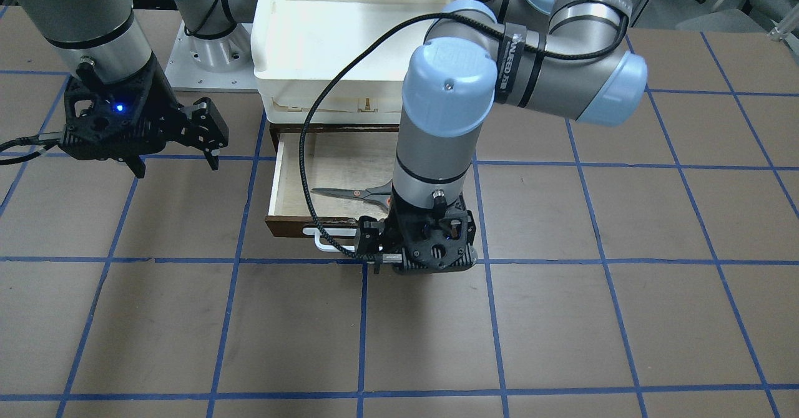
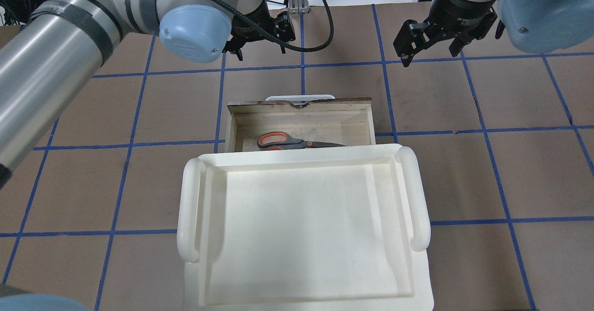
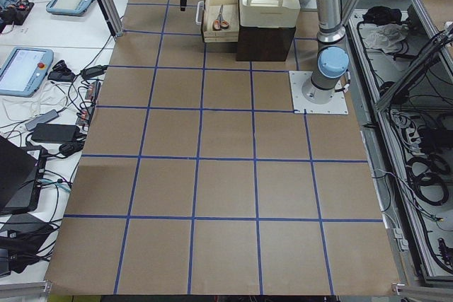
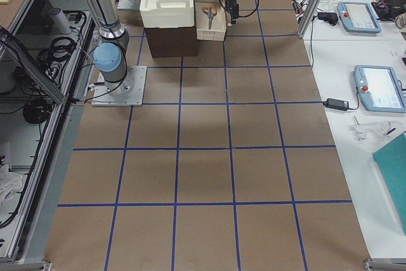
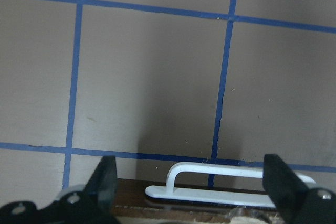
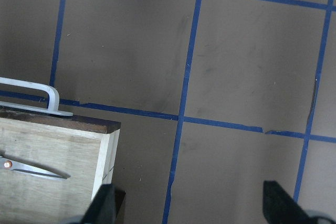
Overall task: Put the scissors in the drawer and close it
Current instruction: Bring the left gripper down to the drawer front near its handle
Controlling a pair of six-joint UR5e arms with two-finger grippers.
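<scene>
— How do the left fingers (image 5: 105, 182) stand?
— Apart. They are black and blocky. The white bar handle (image 5: 210, 191) shows between them, well past the tips. They do not touch it.
— And the right fingers (image 6: 277, 203)?
— Apart too. They hang over the bench (image 6: 236, 66), well off to the drawer's side.
— What is the bench like?
— Matt brown and flat, ruled into squares by blue tape (image 5: 73, 77).
— And the drawer (image 2: 334, 116)?
— It is open, wide and shallow. The front is dark brown and chipped along its top edge. The walls and floor are pale plywood. It juts out from under a smooth white plastic bin (image 2: 190, 209) with rounded grips at both ends.
— What lies inside the drawer?
— The scissors (image 2: 297, 142), flat on the plywood floor. The silver blades are closed. The grey loops, lined orange, point toward the robot's left. From overhead, the bin's rim covers part of one loop.
</scene>
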